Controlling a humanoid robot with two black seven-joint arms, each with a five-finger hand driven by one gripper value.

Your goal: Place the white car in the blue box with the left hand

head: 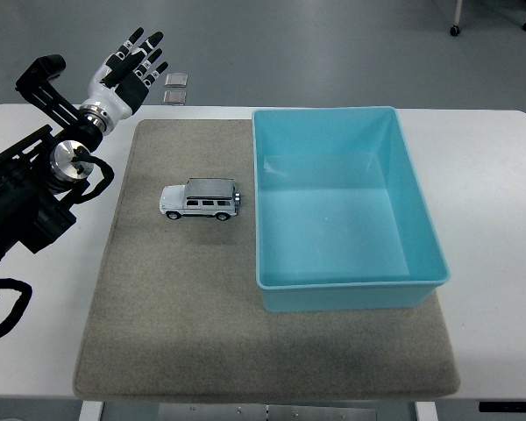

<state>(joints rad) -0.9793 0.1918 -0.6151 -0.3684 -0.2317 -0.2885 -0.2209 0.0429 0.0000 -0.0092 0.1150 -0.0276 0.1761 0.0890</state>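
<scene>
Head view, left to right: left hand (127, 66) raised at the far left edge, fingers (149, 54) spread, nothing held; white car (201, 200) seen upright on grey mat (158, 333), just beside blue box (403, 289); white surface (500, 263) beneath.

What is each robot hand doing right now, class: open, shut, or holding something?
Left hand: open, fingers spread, holding nothing, raised beyond the table's far-left corner, away from the white car.
Right hand: not in view.
</scene>
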